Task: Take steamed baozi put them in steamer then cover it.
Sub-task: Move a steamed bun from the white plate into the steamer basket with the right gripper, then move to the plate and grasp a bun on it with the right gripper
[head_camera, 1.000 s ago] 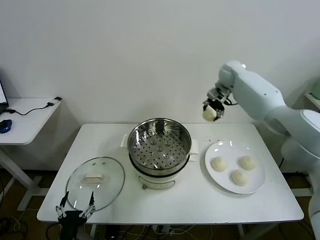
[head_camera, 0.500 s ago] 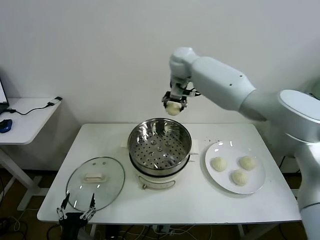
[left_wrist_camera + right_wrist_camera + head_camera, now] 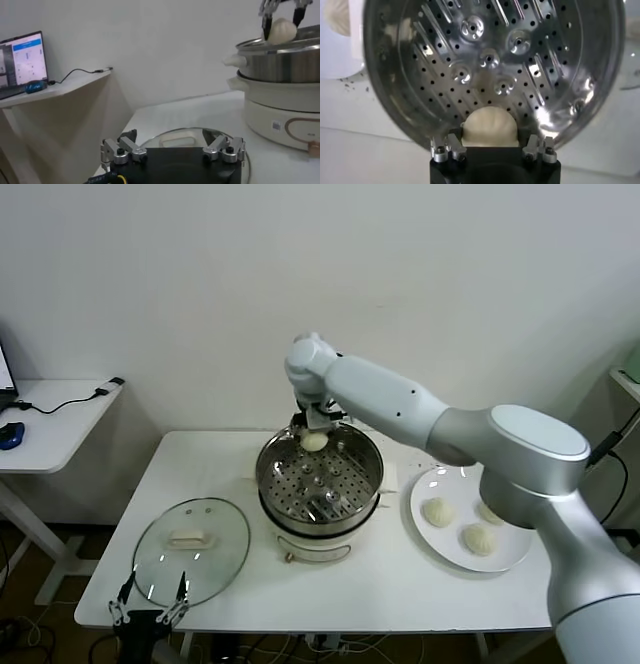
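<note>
While its fingers (image 3: pixel 535 146) pinch one cream-white, dome-shaped dough bun (image 3: pixel 314 441) from both sides, the right gripper (image 3: pixel 314 434) hangs just above the far rim of the round, shiny stainless-steel steamer (image 3: pixel 319 475) — the bun sits at rim height, not yet on the perforated tray floor. From the right wrist view that bun (image 3: pixel 489 128) fills the gap between the right gripper (image 3: pixel 490 150) fingers, with the steamer (image 3: pixel 490 65) and its hole-dotted floor directly below.

The steamer stands on a cream-white electric base near the middle of the white tabletop (image 3: pixel 390 579). Toward the tabletop's right edge lies a flat white round plate (image 3: pixel 512 556) carrying three more cream-white buns (image 3: pixel 437 511), close together; the arm crosses in front of part of one.

Near the front left corner rests the round clear glass cover (image 3: pixel 190 549) with a metal rim and a cream-white rectangular handle, lying flat, apart from the steamer.

The left gripper (image 3: pixel 149 604) is parked low at the tabletop's front edge, just before the cover — its fingers (image 3: pixel 119 152) spread wide and holding nothing.
</note>
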{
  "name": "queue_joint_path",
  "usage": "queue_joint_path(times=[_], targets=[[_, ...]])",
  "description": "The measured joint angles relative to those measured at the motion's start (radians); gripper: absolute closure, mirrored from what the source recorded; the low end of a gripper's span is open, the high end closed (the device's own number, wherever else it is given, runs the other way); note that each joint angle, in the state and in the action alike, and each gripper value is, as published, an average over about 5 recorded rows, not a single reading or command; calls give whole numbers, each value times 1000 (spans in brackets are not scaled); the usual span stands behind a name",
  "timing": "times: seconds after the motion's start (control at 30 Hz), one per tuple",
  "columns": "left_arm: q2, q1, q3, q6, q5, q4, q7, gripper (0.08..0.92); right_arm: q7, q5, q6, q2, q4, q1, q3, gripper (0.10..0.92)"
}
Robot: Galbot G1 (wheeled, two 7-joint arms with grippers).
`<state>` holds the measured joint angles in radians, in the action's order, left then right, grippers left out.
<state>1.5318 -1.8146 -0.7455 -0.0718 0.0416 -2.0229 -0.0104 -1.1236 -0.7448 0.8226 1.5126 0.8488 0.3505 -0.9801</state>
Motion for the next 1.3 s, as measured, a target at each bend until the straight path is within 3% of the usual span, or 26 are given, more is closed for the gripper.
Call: queue_joint_path(times=[0.27,0.53,0.8,1.07,1.3], targets=[[-3,1,0,8,0,-4,1,177,16,-54,2,20,-35,-51,14,318],[-2,2,0,11,2,-7,3,177,17,-60,1,22,-42,-65,23,211],[1,-5,0,11,5,-12,7,177,-3,-9,1,-6,-8,-38,34,203],[-1,-8,4,12,13,-25,4,177,-7,158,-77,-120,114,73,-12,203],[-3,-10,15,10,22,-39,3,177,18,460,-336,-315,248,234,-162,203]])
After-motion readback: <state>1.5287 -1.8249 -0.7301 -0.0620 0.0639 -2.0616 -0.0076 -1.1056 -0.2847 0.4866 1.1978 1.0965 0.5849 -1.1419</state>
